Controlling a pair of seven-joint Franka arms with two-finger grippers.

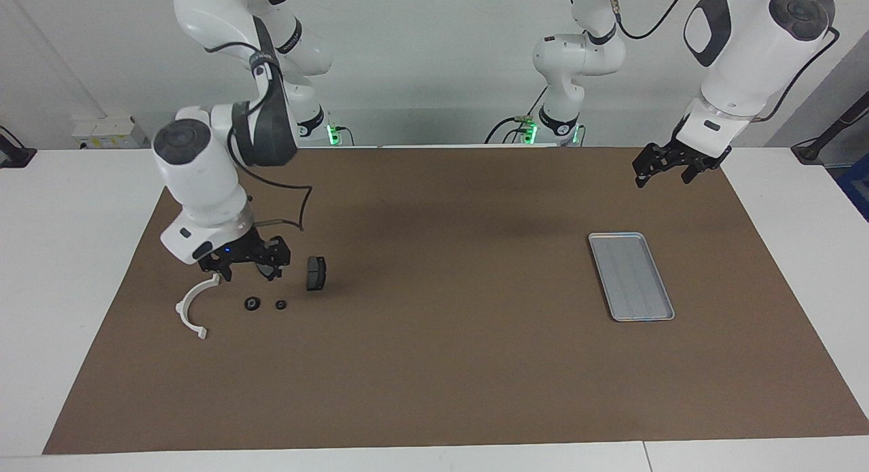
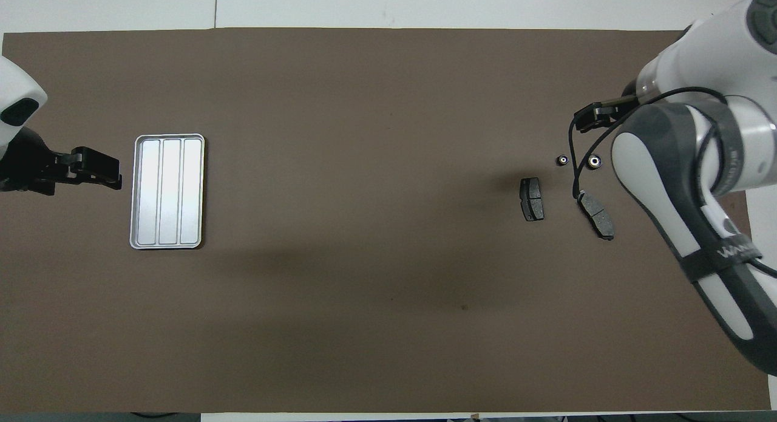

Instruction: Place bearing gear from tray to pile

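Observation:
The silver ridged tray (image 1: 631,276) lies toward the left arm's end of the table and holds nothing; it also shows in the overhead view (image 2: 168,191). The pile lies toward the right arm's end: a white semicircular bracket (image 1: 192,310), two dark brake pads (image 2: 532,199) (image 2: 597,214), and two small black bearing gears (image 1: 252,303) (image 1: 280,304) on the mat beside them. My right gripper (image 1: 248,274) is moving well above the pile, open and empty, partly hiding one pad. My left gripper (image 1: 665,178) waits in the air beside the tray, open and empty.
A brown mat (image 1: 434,363) covers most of the white table. In the overhead view the right arm (image 2: 686,167) hides the white bracket. The arm bases stand at the robots' edge of the table.

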